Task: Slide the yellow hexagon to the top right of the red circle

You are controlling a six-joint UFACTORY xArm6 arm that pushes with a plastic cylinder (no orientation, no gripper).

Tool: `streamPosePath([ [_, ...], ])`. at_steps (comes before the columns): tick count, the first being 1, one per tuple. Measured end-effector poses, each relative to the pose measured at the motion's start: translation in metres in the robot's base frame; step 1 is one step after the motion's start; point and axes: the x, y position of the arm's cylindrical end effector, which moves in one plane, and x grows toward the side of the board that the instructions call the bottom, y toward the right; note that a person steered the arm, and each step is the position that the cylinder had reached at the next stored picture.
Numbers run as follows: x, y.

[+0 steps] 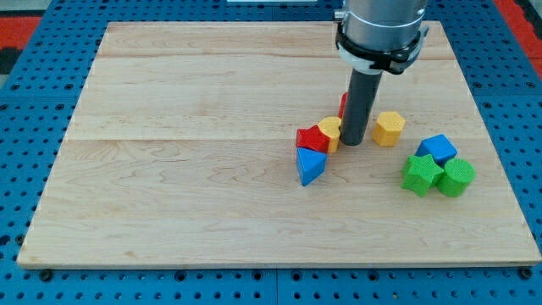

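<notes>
The yellow hexagon (389, 128) lies on the wooden board right of centre. My tip (353, 141) stands just to its left, a small gap apart. A red block (343, 105) shows only as a sliver behind the rod; its shape is hidden. Left of the tip sit another yellow block (330, 130), partly hidden, and a red star-like block (312, 138), touching each other. A blue triangular block (310, 165) lies just below them.
At the view's right, a blue block (437, 148), a green star (421, 174) and a green round block (456, 177) cluster together. The wooden board (186, 152) rests on a blue pegboard table (25, 127).
</notes>
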Motion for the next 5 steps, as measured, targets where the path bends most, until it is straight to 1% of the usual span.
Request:
streamPosePath([
  [1, 0.008, 0.001],
  [3, 0.015, 0.023],
  [5, 0.016, 0.065],
])
